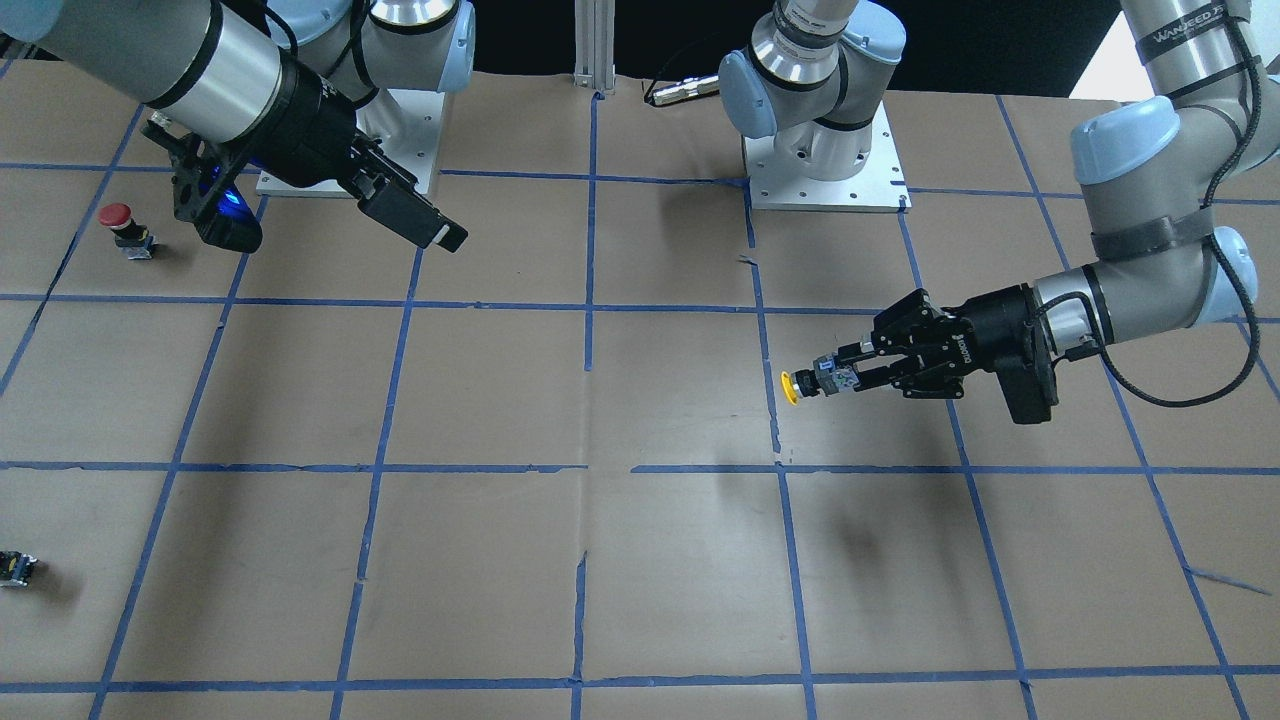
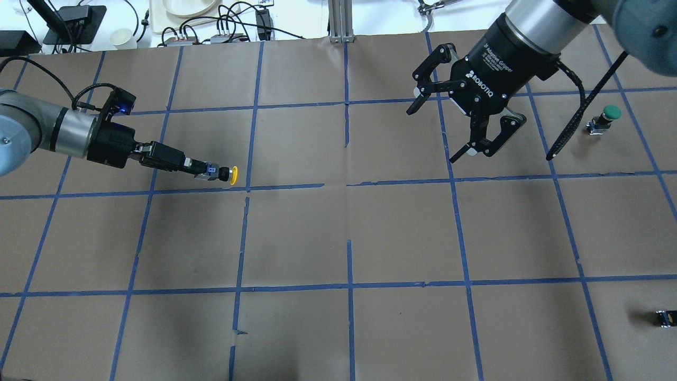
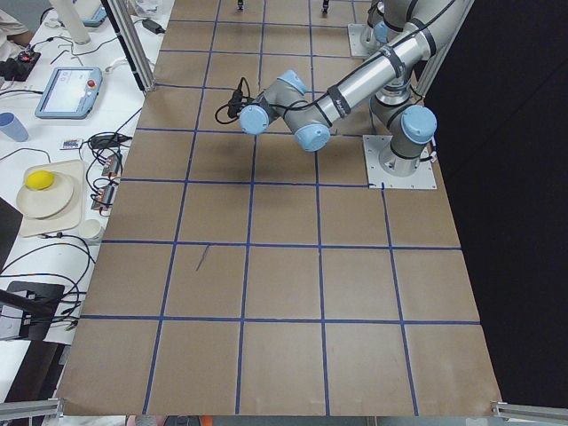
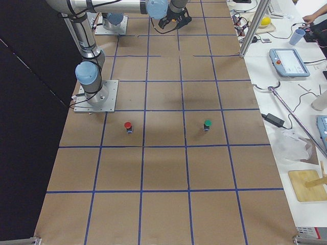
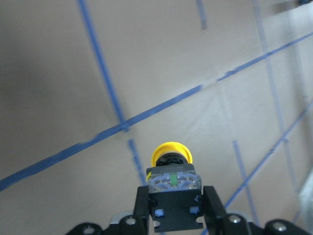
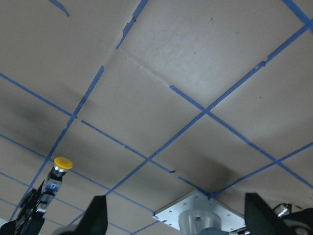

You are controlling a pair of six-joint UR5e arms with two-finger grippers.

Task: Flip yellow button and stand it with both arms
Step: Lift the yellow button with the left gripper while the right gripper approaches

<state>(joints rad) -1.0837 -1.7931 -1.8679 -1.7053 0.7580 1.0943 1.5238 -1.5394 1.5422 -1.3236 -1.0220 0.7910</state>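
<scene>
The left arm (image 2: 53, 132) reaches out low over the table (image 2: 338, 238), and the left jaws are clenched on the yellow button (image 2: 219, 173). They grip it by its black-and-grey blocky body. The button lies on its side between them, off the table, with the round yellow cap pointing straight out past the jaw tips, away from the wrist. In the left wrist view the body fills the gap between the two jaws and the cap sits just beyond it (image 5: 171, 171). The front-facing view shows the same grasp (image 1: 815, 384), with a soft shadow on the paper beneath.

The right arm (image 2: 534, 26) hangs above the table, well apart from the left jaws. The right jaws are released, spread wide, with nothing between them. From the right wrist view the button (image 6: 57, 171) shows far off, cap up and tilted, ahead of those jaws.

A red-capped button (image 1: 118, 225) stands upright on the table near the right jaws, on the side away from the left jaws. A green-capped button (image 2: 608, 117) stands on that same outer side.
</scene>
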